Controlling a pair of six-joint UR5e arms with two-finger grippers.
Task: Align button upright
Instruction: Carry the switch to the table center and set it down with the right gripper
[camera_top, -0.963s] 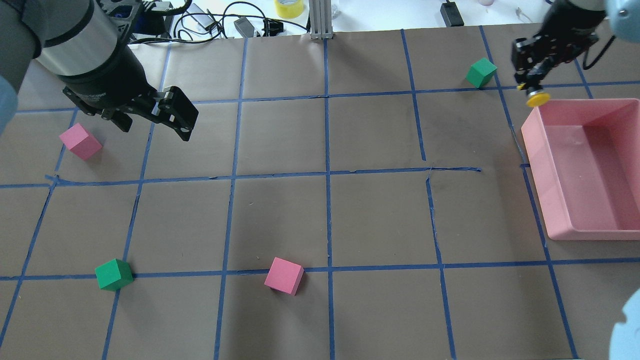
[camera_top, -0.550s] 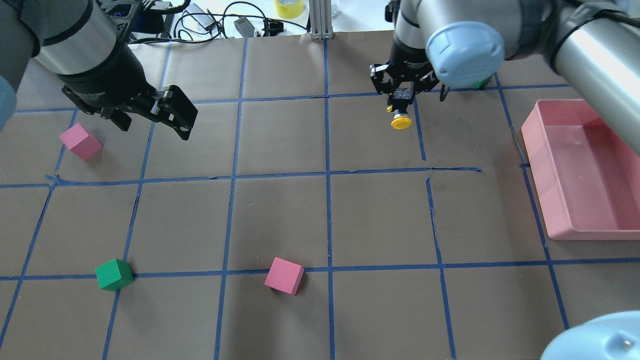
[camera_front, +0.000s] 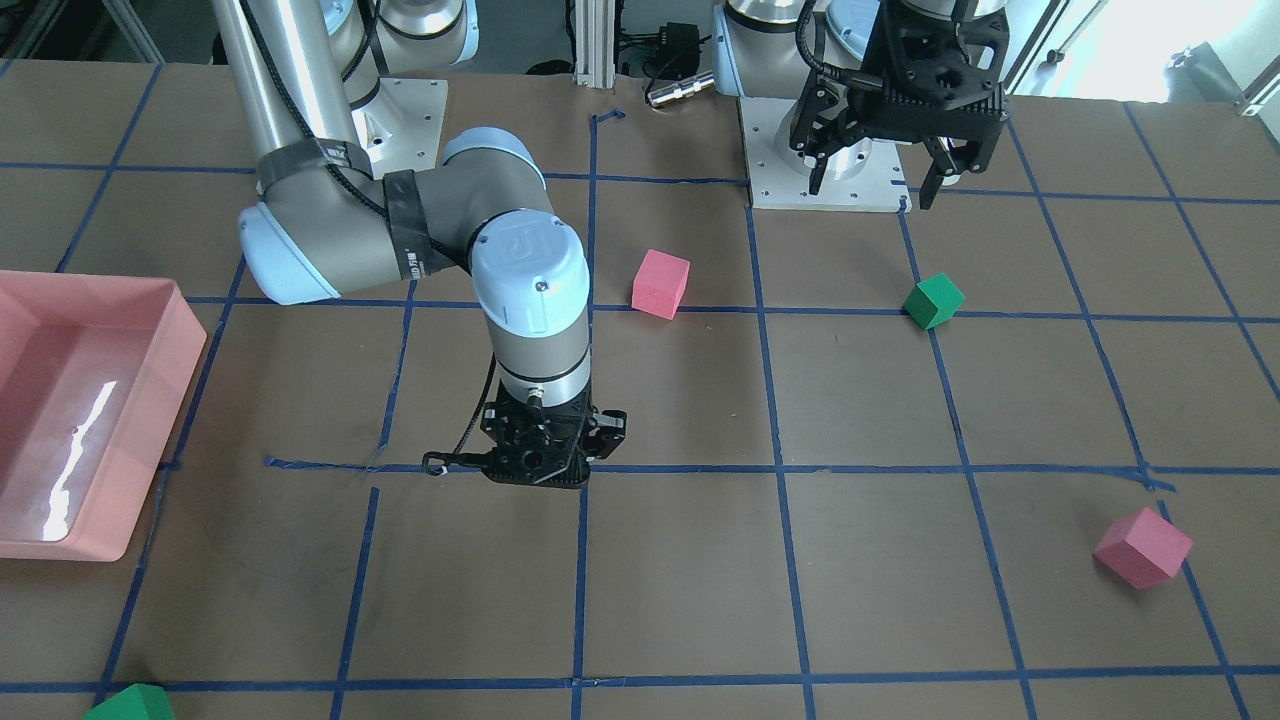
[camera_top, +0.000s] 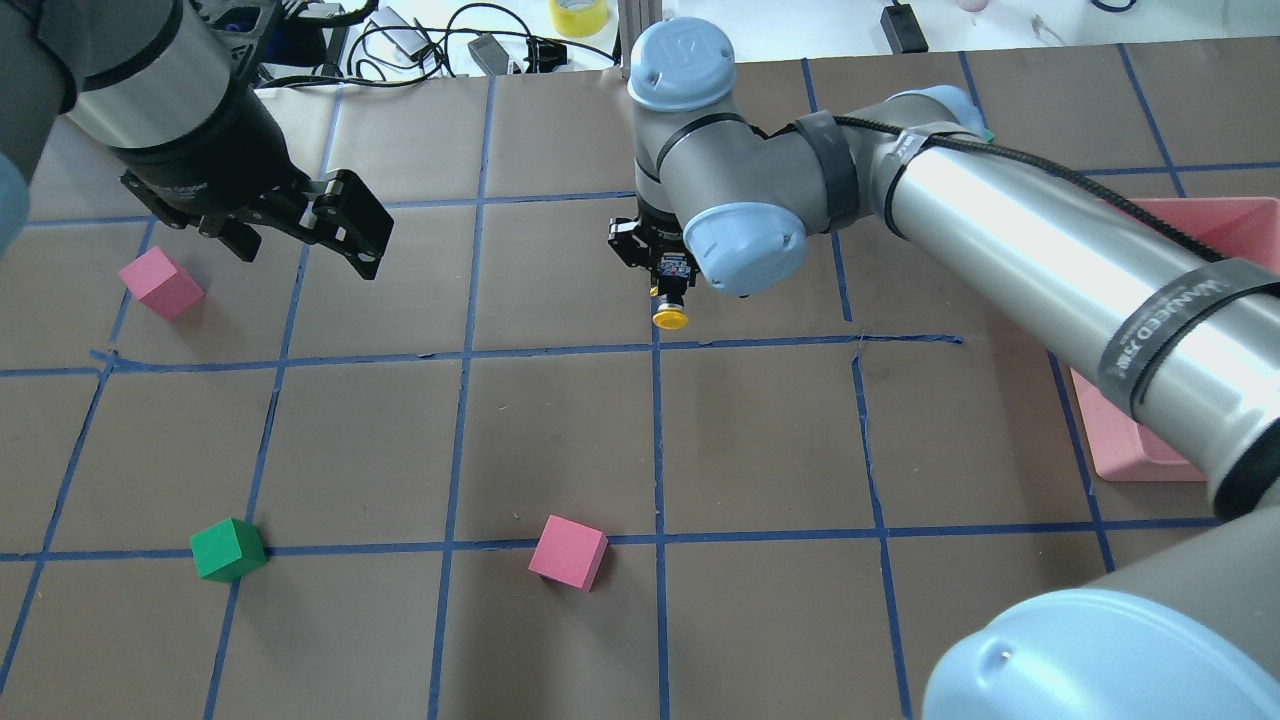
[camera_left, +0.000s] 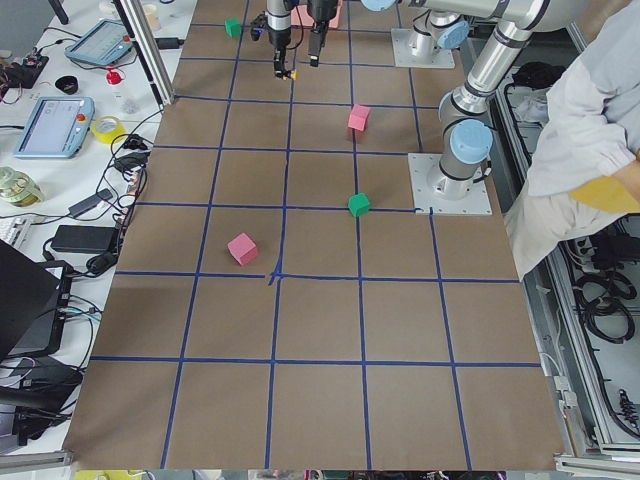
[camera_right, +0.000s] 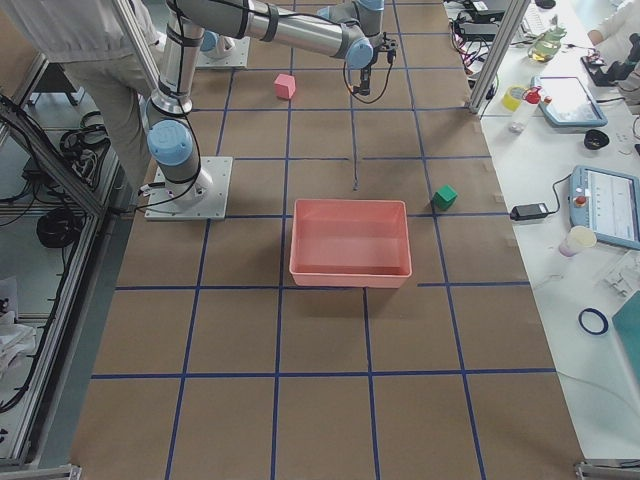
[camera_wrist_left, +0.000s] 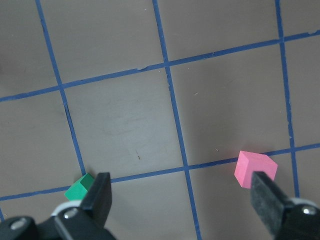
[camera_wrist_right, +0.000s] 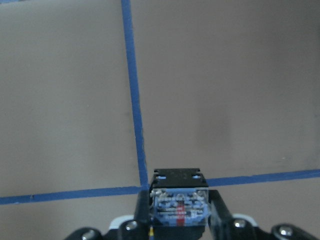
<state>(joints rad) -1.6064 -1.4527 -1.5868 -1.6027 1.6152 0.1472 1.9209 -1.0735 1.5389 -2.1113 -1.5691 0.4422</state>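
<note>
The button (camera_top: 669, 318) is what we track, and reading the overhead view from its left edge we first meet our left gripper (camera_top: 305, 255), jaws spread wide and holding nothing, hanging above the table near a pink cube (camera_top: 160, 283). At the middle the right gripper (camera_top: 670, 290) is clamped on the button's dark base, with the yellow cap pointing down toward the table just beside a crossing of blue tape lines (camera_top: 657, 420). The right wrist view shows the base terminals facing the camera. The cap seems clear of the table, though we cannot be certain. Far right sits the pink tray (camera_top: 1120, 450). We judge that we are mid-carry with the button inverted, so the next move calls for lowering it, letting go, and re-grasping it, or turning the wrist, so the cap ends on top.
</note>
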